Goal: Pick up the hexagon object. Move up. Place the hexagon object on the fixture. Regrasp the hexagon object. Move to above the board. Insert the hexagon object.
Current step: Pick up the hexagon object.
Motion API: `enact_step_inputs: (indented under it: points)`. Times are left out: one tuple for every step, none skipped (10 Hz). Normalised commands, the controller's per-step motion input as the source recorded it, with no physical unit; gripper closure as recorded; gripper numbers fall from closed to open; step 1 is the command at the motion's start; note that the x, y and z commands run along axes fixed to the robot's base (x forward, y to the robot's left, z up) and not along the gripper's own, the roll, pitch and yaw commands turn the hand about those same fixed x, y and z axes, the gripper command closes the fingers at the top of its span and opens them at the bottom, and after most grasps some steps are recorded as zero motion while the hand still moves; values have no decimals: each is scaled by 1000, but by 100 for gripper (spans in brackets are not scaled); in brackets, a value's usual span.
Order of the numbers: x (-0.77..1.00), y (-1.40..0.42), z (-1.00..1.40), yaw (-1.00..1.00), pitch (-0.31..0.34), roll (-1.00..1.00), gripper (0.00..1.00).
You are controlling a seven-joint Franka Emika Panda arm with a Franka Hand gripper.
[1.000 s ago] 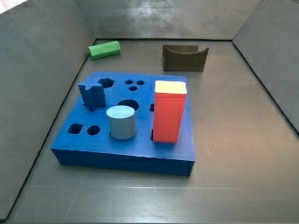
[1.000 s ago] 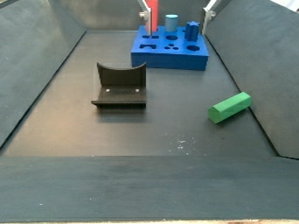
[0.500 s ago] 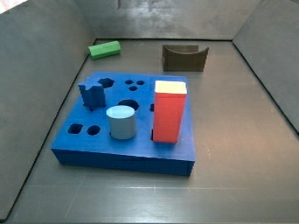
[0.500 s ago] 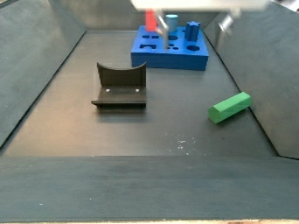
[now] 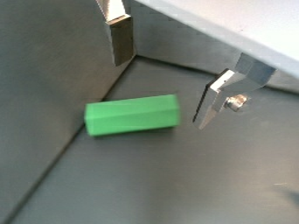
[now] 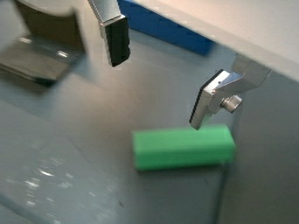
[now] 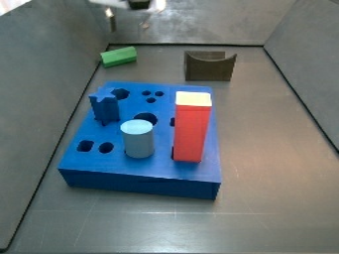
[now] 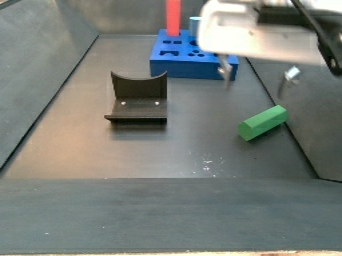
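The hexagon object is a small green bar lying flat on the dark floor near a wall, seen in both side views (image 7: 119,56) (image 8: 263,122) and in both wrist views (image 5: 132,115) (image 6: 181,147). My gripper (image 8: 257,78) hangs above it, open and empty, its jaws well apart (image 5: 163,74) (image 6: 163,70); only its edge shows in a side view (image 7: 129,4). The dark brown notched fixture (image 7: 209,65) (image 8: 136,98) (image 6: 41,57) stands apart. The blue board (image 7: 133,179) (image 8: 194,62) (image 6: 176,35) lies beyond.
A tall red block (image 7: 192,127) (image 8: 173,15) and a pale blue cylinder (image 7: 138,139) stand in the board. Grey walls close in the floor on all sides; the green bar lies close to one wall.
My gripper has moved down and sideways to a spot above the green bar. Nothing else has moved.
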Motion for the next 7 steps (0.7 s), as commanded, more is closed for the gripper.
enact_step_inputs:
  points:
    - [-580, 94, -863, -677, -114, -129, 0]
    - [-383, 0, -737, -763, -171, -147, 0]
    - [-211, 0, -554, -797, -233, -211, 0]
    - [0, 0, -323, -754, -299, -326, 0]
    - [377, 137, -269, -546, -219, -390, 0]
    - [314, 191, -397, -540, -123, -316, 0]
    - [251, 191, -434, -549, -99, -303, 0]
